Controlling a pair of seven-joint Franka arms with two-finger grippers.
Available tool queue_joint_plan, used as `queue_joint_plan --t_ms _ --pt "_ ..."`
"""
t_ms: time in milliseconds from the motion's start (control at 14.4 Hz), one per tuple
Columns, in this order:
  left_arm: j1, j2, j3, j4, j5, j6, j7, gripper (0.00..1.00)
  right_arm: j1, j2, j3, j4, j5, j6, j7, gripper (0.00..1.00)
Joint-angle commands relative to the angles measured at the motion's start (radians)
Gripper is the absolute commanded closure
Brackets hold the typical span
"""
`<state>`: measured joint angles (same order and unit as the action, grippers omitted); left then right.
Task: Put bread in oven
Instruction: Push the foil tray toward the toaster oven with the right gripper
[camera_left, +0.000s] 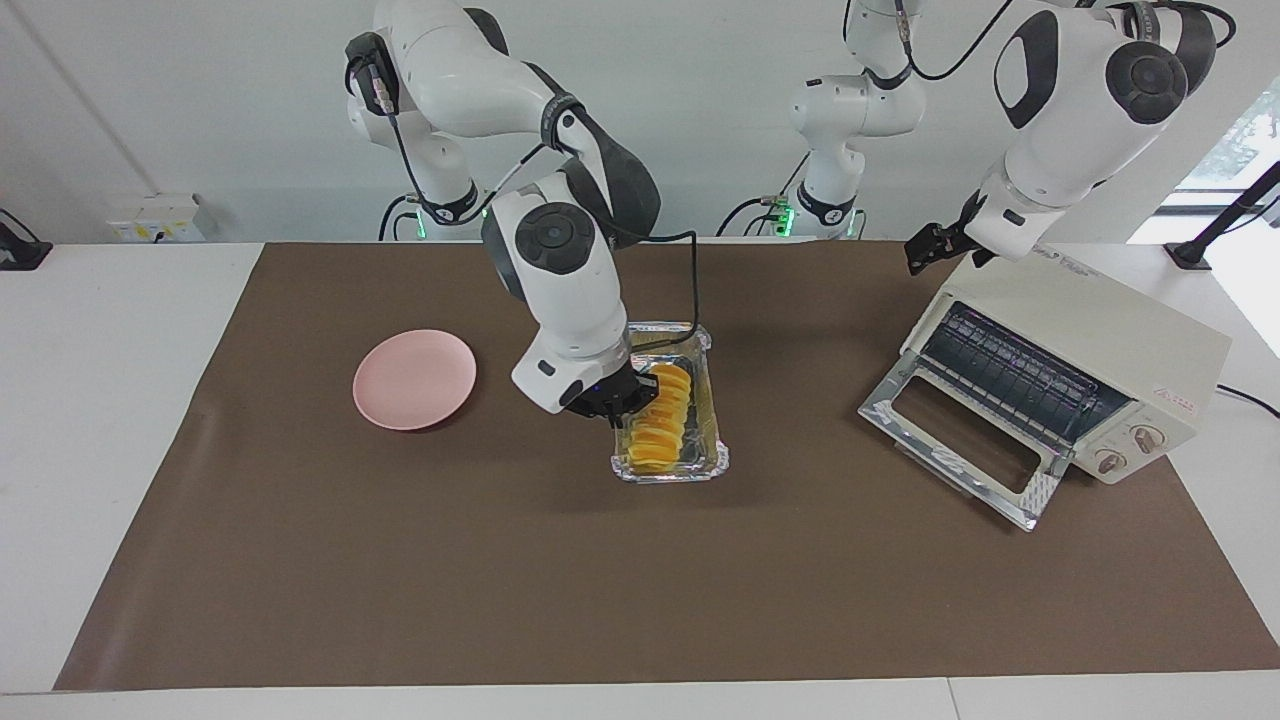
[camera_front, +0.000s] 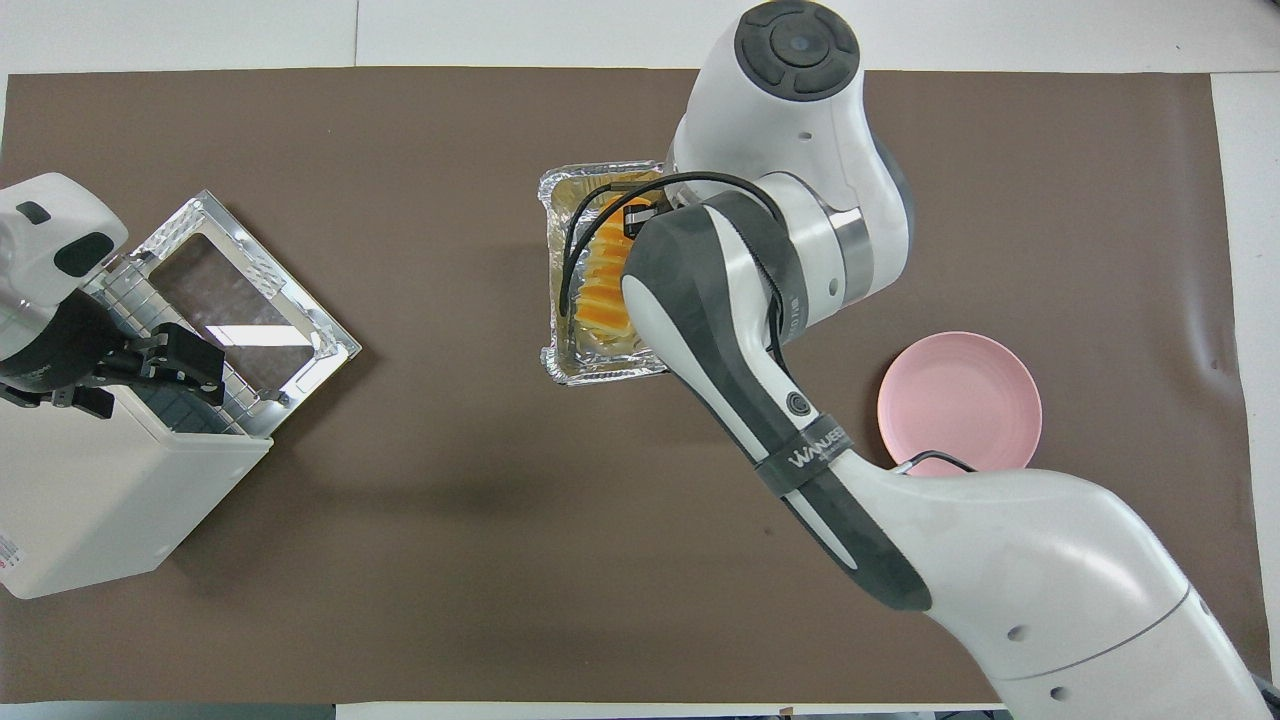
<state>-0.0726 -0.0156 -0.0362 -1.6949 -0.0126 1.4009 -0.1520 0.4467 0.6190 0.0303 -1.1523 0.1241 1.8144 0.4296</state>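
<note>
a crinkled, shiny foil tray (camera_left: 717, 462) hangs above a matt brown mat (camera_left: 560, 580), the pink plate (camera_left: 414, 379) looks smooth and dull, and the oven (camera_left: 1090, 350) has a glossy glass door with bright metal trim.
</note>
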Motion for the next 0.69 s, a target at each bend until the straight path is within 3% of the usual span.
queue_joint_plan --t_ms 0,208,623 --pt "-0.006 -0.020 0.007 -0.016 0.002 0.015 -0.001 0.00 0.029 -0.036 -0.003 -0.156 0.031 0.136 0.005 1.00" --pt "-0.006 -0.020 0.007 -0.016 0.002 0.015 -0.001 0.00 0.067 -0.058 -0.003 -0.298 0.057 0.282 0.040 1.00" --pt "-0.006 -0.020 0.007 -0.016 0.002 0.015 -0.001 0.00 0.098 -0.117 -0.003 -0.507 0.062 0.462 0.101 1.00"
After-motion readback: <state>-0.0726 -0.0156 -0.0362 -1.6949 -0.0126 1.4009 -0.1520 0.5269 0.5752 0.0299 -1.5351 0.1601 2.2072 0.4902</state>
